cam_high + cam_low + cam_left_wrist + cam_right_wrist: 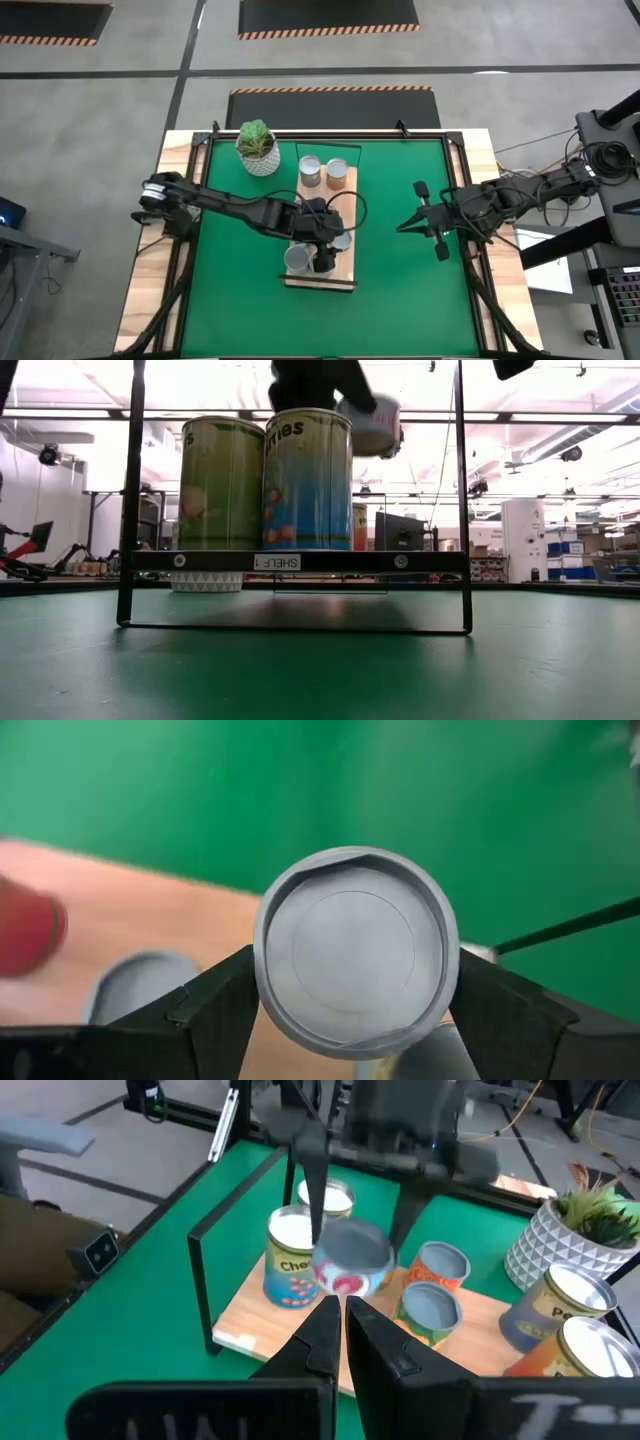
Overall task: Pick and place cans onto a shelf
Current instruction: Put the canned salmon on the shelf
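Left gripper (318,240) hangs over the shelf (343,272), its fingers (215,1010) clamped on a grey-topped can (355,960) lifted clear of the board, probably tilted. Other cans (290,1260) stand below. Right gripper (405,226) waits over the green mat (400,290), fingers pressed together.

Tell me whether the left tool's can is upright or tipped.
Upright, only leaning somewhat: the left tool grips the grey-topped metal can, round top facing that wrist camera.
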Controlling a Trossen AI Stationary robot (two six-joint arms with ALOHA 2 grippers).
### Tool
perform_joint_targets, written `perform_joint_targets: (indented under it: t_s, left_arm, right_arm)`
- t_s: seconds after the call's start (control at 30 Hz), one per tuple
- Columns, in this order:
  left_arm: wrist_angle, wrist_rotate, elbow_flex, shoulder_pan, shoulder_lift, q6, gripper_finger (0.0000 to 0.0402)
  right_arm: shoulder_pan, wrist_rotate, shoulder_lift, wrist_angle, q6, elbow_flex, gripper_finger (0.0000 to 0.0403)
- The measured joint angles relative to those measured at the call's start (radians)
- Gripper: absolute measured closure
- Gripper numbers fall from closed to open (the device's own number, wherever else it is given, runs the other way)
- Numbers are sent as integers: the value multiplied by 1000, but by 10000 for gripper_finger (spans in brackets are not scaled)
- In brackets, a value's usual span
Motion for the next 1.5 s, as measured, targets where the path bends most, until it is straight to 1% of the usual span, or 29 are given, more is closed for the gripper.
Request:
perform_joint_targets:
  t_s: [0.2,0.4,0.6,0.87,1.5]
  left_arm:
    - [-37,16,-2,30,34,-59,129]
    - [-39,16,-5,46,53,-55,126]
    - [-38,10,-6,48,87,27,116]
    - [-17,11,-6,48,126,140,114]
    - [2,8,-5,48,128,159,113]
  right_arm:
    - [0,0,17,20,1,0,392]
    - [0,0,54,23,14,0,392]
    - [0,0,100,23,24,0,392]
    - [0,0,137,21,27,0,392]
    - [0,0,140,24,27,0,392]
